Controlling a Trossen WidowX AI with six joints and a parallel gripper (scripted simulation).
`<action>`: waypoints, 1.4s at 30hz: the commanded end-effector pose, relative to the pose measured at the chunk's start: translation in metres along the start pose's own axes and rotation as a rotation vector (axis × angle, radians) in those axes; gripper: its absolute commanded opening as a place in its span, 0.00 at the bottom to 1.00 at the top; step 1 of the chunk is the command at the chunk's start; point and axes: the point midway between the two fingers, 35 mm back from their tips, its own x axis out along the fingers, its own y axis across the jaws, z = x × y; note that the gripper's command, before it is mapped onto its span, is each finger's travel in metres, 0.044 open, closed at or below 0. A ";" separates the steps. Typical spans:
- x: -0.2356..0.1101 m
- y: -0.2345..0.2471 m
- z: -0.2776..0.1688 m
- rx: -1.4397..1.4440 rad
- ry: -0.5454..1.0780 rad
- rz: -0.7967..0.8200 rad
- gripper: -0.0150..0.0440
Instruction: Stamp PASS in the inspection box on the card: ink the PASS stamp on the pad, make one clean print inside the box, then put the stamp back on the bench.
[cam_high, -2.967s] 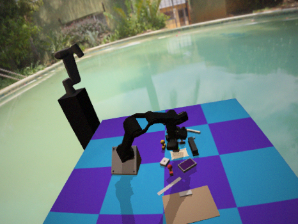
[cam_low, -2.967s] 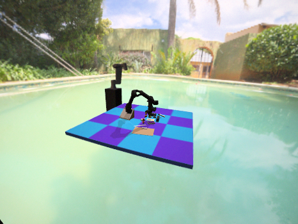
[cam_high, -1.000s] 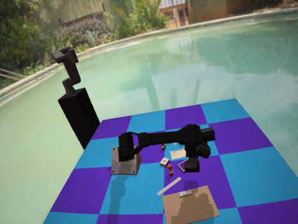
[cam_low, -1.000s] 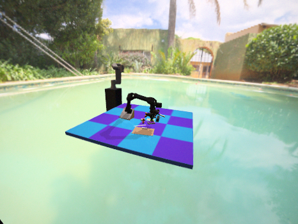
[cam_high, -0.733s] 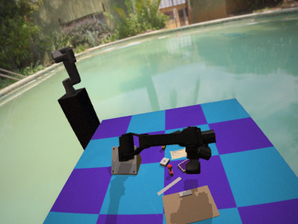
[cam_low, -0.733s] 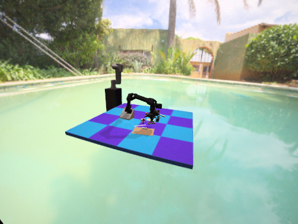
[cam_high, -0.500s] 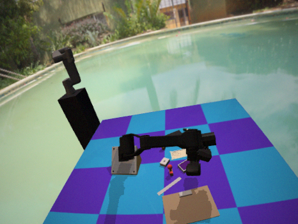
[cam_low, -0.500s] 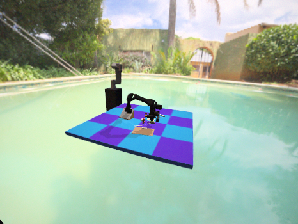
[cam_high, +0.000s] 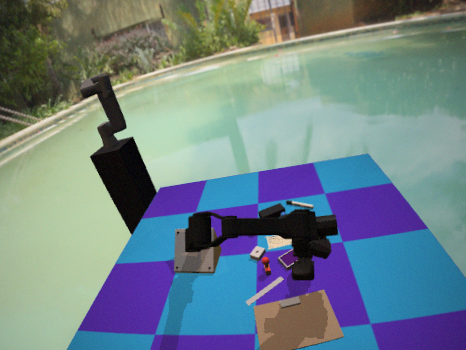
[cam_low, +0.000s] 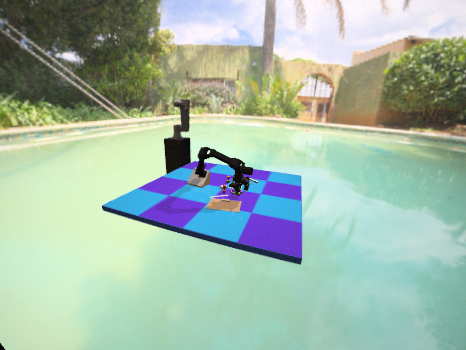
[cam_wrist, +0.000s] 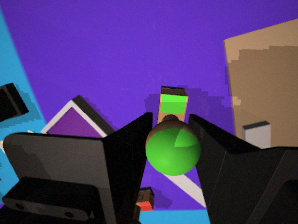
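Observation:
My gripper (cam_wrist: 170, 119) (cam_high: 302, 270) (cam_low: 236, 189) is shut on the green-knobbed PASS stamp (cam_wrist: 172, 146) and holds it upright, its green base pointing down over a purple square of the bench. The purple ink pad (cam_wrist: 75, 125) (cam_high: 286, 258) with a white rim lies just left of the stamp, beside the fingers. The beige card (cam_high: 278, 242) lies behind the pad, partly hidden by my arm; its inspection box does not show. In the top view the stamp itself is hidden by the gripper.
A red-knobbed stamp (cam_high: 266, 264) (cam_wrist: 145, 202) and a small white block (cam_high: 257, 252) lie left of the pad. A brown clipboard (cam_high: 300, 320) (cam_wrist: 265, 75) (cam_low: 224, 204) and a white strip (cam_high: 264, 291) lie nearer the front. A marker (cam_high: 300, 204) and a black box (cam_high: 271, 210) lie behind. A black pillar (cam_high: 122, 180) stands at the back left.

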 end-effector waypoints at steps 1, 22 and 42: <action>0.008 0.000 -0.002 -0.006 0.006 -0.005 0.25; 0.018 -0.001 -0.002 0.000 0.002 -0.002 0.70; -0.098 0.001 -0.001 -0.006 0.007 -0.002 0.71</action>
